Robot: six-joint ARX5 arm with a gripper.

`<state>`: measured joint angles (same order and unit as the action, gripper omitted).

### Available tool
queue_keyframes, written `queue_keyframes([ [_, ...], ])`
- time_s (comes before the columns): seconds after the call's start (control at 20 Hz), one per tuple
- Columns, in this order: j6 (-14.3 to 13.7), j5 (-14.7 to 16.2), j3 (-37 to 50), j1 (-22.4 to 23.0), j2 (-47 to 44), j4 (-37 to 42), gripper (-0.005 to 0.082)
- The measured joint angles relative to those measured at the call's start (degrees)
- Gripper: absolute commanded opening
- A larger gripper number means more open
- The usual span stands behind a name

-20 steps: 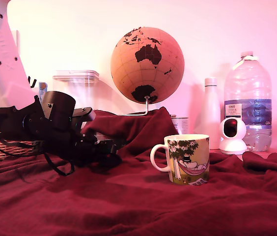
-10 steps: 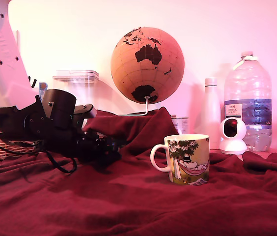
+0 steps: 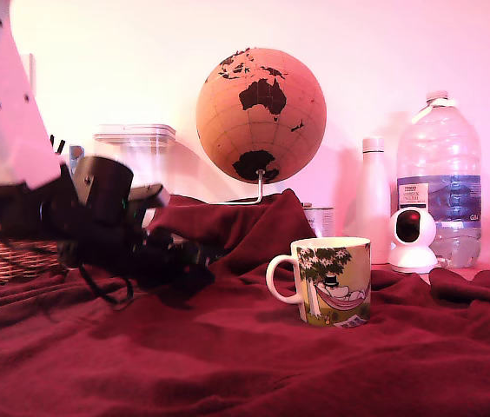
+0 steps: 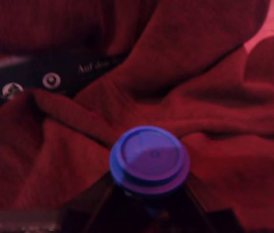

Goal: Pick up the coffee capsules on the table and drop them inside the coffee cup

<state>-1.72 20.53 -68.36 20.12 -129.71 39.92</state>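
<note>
The gripper (image 3: 195, 276) is clamped on the blue capsule (image 4: 149, 159), which sits between its jaws with its flat end facing the wrist camera, just above the blanket-draped table (image 3: 228, 356), presumably lifted for carrying. Farther toward the exterior view's right stands the coffee cup (image 3: 331, 280), upright, mouth open to receive it.

Capsule (image 4: 149, 160) between my black jaws: violet-blue, its rim a shade paler. Blanket (image 3: 254, 356) over the bench: dark red. Mug (image 3: 332, 280): cream, printed with a green tree and pink hammock. Globe (image 3: 261, 115): tan, continents black.
</note>
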Motion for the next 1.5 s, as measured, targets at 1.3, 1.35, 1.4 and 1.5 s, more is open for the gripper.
queue_keyframes([
  [1.3, -3.0, 5.0, -0.1, 0.0, 16.1, -16.9, 0.0145],
  [1.35, -3.0, 5.0, -0.1, 0.0, 16.3, -17.0, 0.0145],
  [1.4, -3.0, 5.0, -0.1, 0.0, 16.4, -17.0, 0.0146],
  [1.5, -3.0, 5.0, -0.1, 0.0, 16.5, -17.1, 0.0154],
])
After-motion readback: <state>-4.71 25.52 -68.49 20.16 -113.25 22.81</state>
